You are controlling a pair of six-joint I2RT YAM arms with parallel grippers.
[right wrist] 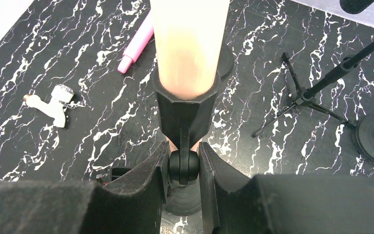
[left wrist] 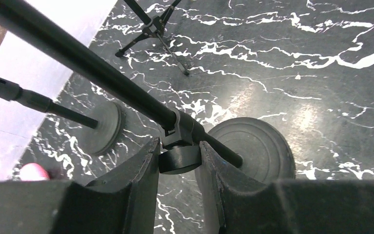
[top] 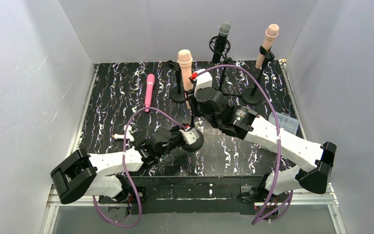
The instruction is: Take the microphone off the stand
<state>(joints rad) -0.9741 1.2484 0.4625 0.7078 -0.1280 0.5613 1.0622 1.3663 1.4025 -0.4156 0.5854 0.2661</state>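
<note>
Left gripper (left wrist: 178, 146) is clamped on the collar (left wrist: 182, 124) of the stand (left wrist: 92, 66) above its round base (left wrist: 260, 146), right gripper (right wrist: 182, 156) pinched on the pivot (right wrist: 184, 169) of the clip (right wrist: 185, 105) under the peach microphone (right wrist: 187, 44) seated in it, seemingly snug, so I'd pin the stand down and regrip higher, drawing the microphone straight out along the clip.

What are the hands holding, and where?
Left hand: black stand pole, at its collar. Right hand: black clip's pivot under the peach microphone.

Black marbled table (top: 112, 107) carries stand bases (top: 251, 97), a pink microphone (top: 149, 92), a white part (top: 124, 137).
</note>
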